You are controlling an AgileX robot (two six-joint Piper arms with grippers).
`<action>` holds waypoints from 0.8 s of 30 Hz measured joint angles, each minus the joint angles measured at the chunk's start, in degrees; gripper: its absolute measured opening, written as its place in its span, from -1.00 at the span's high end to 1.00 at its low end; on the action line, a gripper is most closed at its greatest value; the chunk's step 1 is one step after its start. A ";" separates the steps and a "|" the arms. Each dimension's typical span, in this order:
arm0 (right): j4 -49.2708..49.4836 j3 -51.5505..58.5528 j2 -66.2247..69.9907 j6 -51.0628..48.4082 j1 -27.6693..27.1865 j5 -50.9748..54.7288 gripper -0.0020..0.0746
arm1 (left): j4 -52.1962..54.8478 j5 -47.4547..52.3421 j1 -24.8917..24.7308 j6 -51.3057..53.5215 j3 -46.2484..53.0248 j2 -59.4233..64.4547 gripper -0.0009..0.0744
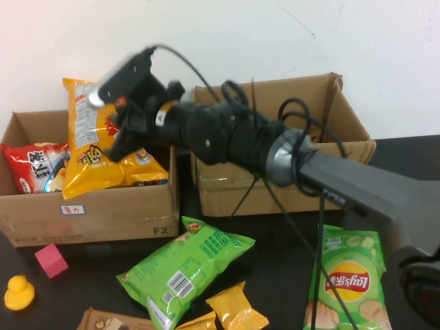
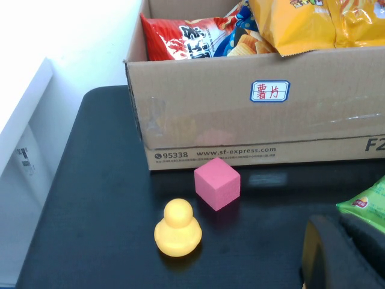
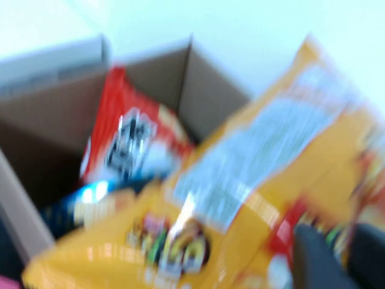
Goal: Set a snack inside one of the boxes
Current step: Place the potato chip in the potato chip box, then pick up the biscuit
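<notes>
Two brown cardboard boxes stand at the back. The left box (image 1: 103, 206) has a white label with red writing (image 1: 73, 210) and holds a red bag (image 1: 31, 165) and yellow bags. The right box (image 1: 344, 117) stands behind my right arm. My right gripper (image 1: 124, 141) reaches over the left box and is shut on the edge of a tall yellow snack bag (image 1: 86, 130), which stands tilted in that box. The right wrist view shows the bag (image 3: 240, 180) between the gripper's (image 3: 344, 253) fingers, above the box's inside (image 3: 204, 90). My left gripper (image 2: 343, 250) is held well above the table in front of the left box (image 2: 240, 120).
On the black table in front lie a green chip bag (image 1: 189, 265), a green Lay's bag (image 1: 347, 282), small yellow packets (image 1: 234, 309) and a brown packet (image 1: 103, 322). A pink cube (image 1: 51, 260) (image 2: 216, 182) and a yellow duck (image 1: 18, 292) (image 2: 177, 229) sit front left.
</notes>
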 joint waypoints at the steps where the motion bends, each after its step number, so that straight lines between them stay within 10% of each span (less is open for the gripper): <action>1: -0.14 0.00 -0.87 0.00 0.00 0.00 0.73 | 0.00 0.00 0.00 0.00 0.00 0.00 0.98; 12: -0.63 -0.44 4.35 3.47 0.54 -17.56 0.95 | 0.00 0.00 0.00 0.00 0.00 0.00 0.98; 24: 2.67 -0.44 10.74 8.68 -0.47 -5.42 0.95 | 0.00 0.00 0.00 0.00 0.00 0.00 0.98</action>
